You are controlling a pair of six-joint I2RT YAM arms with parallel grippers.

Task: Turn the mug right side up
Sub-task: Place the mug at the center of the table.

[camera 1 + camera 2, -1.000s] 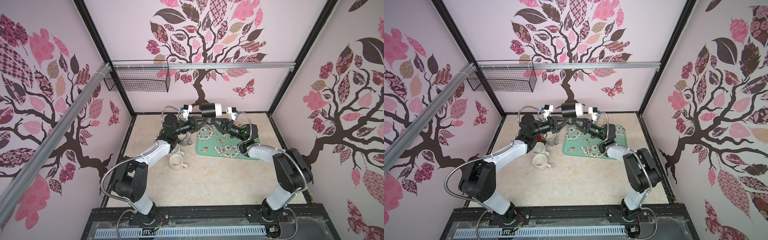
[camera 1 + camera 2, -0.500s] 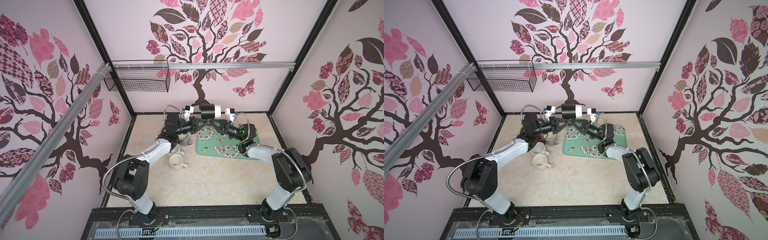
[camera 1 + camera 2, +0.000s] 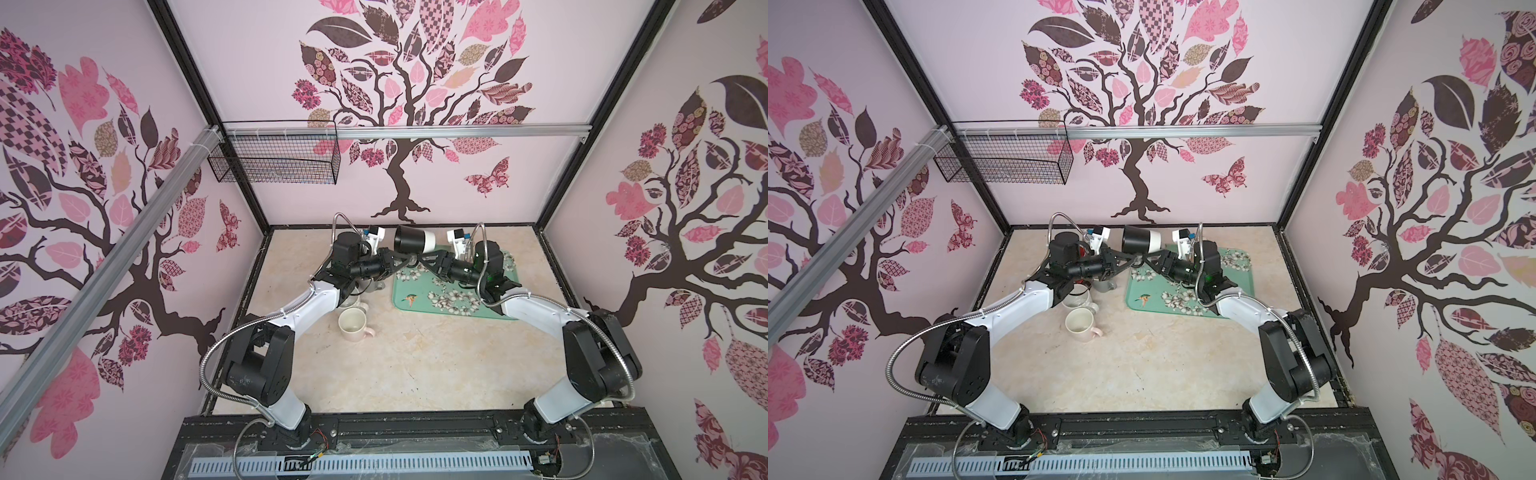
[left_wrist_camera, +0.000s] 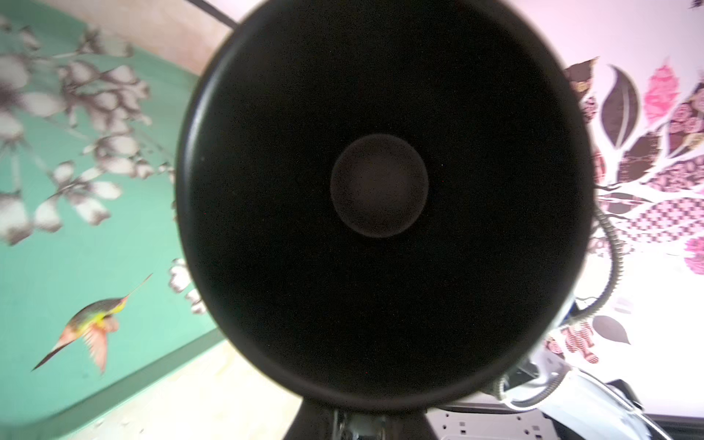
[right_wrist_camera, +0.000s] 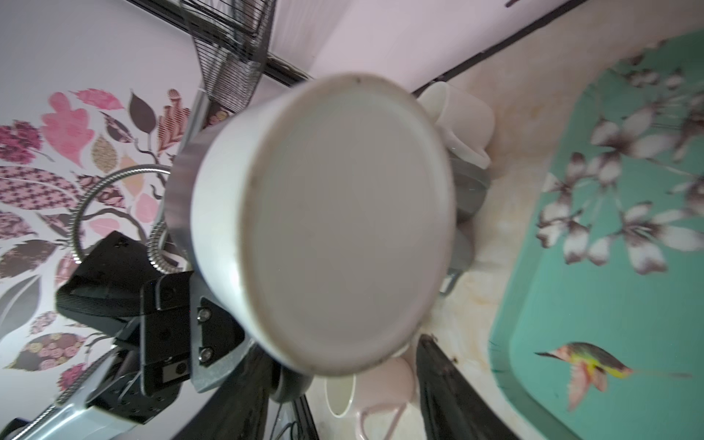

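Note:
The mug, black with a white base, hangs on its side in the air above the table's back, between both arms. My left gripper is shut on the mug's lower side; its black mouth faces the left wrist camera and hides the fingers' contact. My right gripper stands open just below the mug's white base. Its dark fingers are spread wide and hold nothing.
A green flowered tray lies at the right under the right arm. An upright pink mug, a white mug and a grey mug stand below the left arm. A wire basket hangs on the back wall.
My right gripper has opened and let go of the mug. My left gripper has shut on it. The mug has come down some way, still in the air.

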